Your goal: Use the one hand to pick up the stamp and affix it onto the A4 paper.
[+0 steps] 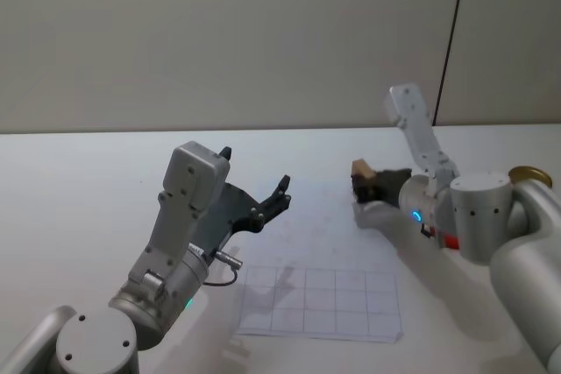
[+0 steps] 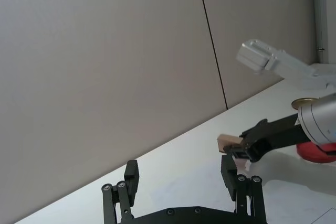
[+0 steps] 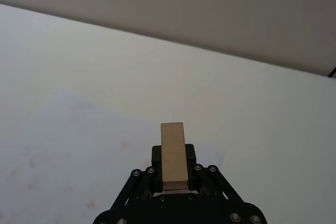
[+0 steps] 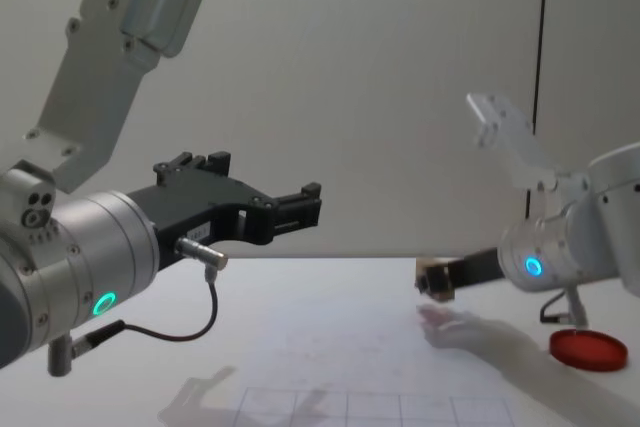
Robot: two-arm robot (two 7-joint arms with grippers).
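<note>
We saw the white counter [image 1: 88, 181] bearing the A4 paper [image 1: 320, 304], which lay flat with its printed grid along the near edge. Over the sheet's far right part hung the right gripper [image 1: 366, 185], its fingers clamped on the sides of the stamp [image 3: 172, 150]. The pale wooden block was held clear of the counter and jutted forward past the fingertips. The paper's far edge was faint, so the stamp may have hung just beyond the sheet rather than over it.

We judged the pick-up done and the carry under way. The next move called for bringing the stamp's printing face squarely down onto a bare part of the sheet and pressing it there. We could not tell whether that face was inked.

The left gripper [image 1: 254, 172] hovered idle above the paper's left half, fingers wide apart. It was well apart from the stamp, yet it crowded that side, so the right half looked the freer place to print. The red ink pad [image 4: 588, 349] sat on the counter to the right, off the sheet. A small brass-coloured disc [image 1: 529, 176] lay near it.
</note>
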